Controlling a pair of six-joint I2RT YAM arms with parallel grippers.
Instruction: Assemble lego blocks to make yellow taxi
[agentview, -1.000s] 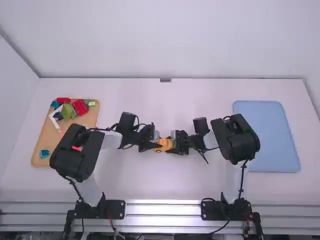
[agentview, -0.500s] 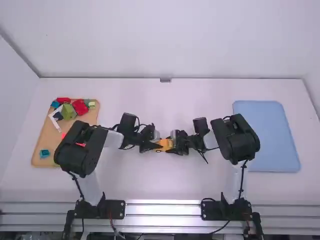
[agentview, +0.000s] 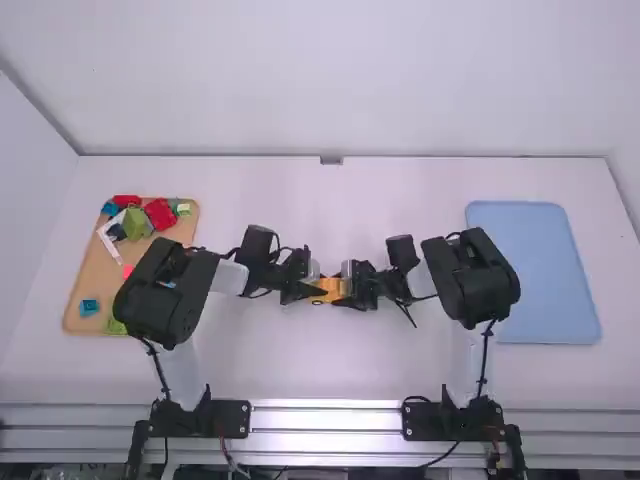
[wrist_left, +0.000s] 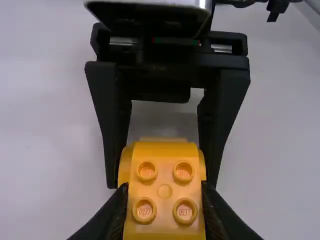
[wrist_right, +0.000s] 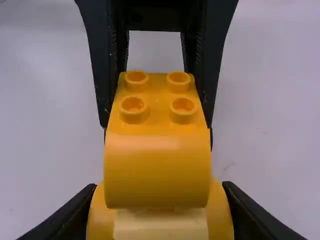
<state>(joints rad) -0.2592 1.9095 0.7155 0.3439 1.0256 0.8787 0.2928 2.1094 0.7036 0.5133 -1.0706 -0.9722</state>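
Observation:
At the middle of the table in the high view, my left gripper (agentview: 312, 291) and my right gripper (agentview: 346, 292) face each other around the yellow taxi (agentview: 329, 289). In the left wrist view, my left gripper (wrist_left: 165, 200) is shut on the studded yellow block (wrist_left: 164, 190), with the other gripper's fingers around its far end. In the right wrist view, my right gripper (wrist_right: 160, 212) is shut on the taxi's wider lower part (wrist_right: 102, 215); a rounded yellow block (wrist_right: 157, 167) lies on top, its studded end between the other gripper's fingers.
A tan tray (agentview: 82, 265) at the left holds red (agentview: 160, 214), green (agentview: 137, 223) and blue blocks (agentview: 89, 307) and a white piece, partly behind the left arm. A light blue tray (agentview: 533, 275) lies at the right.
The left arm's elbow has shifted slightly right, uncovering more of the tan tray and a green block on it. Both grippers and the yellow taxi have stayed almost in place.

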